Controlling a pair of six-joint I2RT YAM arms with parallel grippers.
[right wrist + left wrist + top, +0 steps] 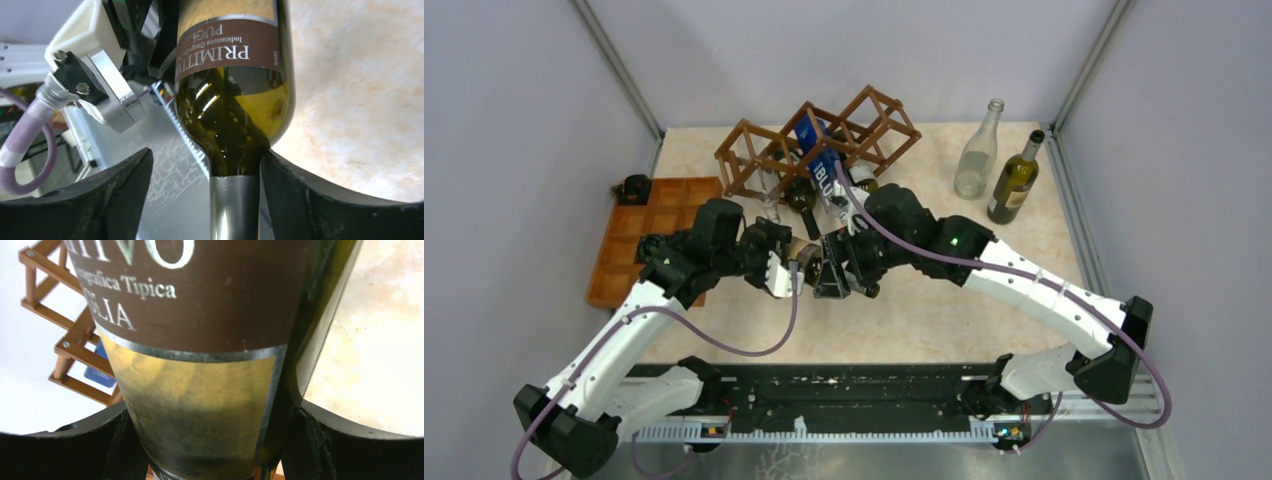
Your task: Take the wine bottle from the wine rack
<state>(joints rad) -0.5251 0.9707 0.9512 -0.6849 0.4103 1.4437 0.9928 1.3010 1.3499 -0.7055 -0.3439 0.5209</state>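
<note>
The wine bottle point(805, 250) is dark green with a brown and gold label, and it hangs between the two arms in front of the wine rack point(819, 140). My left gripper point(782, 272) is shut on its body, and the label point(200, 405) fills the gap between both black fingers. My right gripper point(834, 270) stands open around the foil-wrapped neck point(234, 205). Its right finger point(320, 200) rests against the shoulder, while the left finger point(100, 195) stands well apart. The reddish-brown rack point(65, 347) shows behind the bottle in the left wrist view.
A blue-labelled bottle point(819, 160) and a dark bottle point(802, 195) lie in the rack. A clear glass bottle point(979, 150) and a green bottle point(1014, 180) stand at the back right. An orange-brown compartment tray point(639, 240) lies at the left.
</note>
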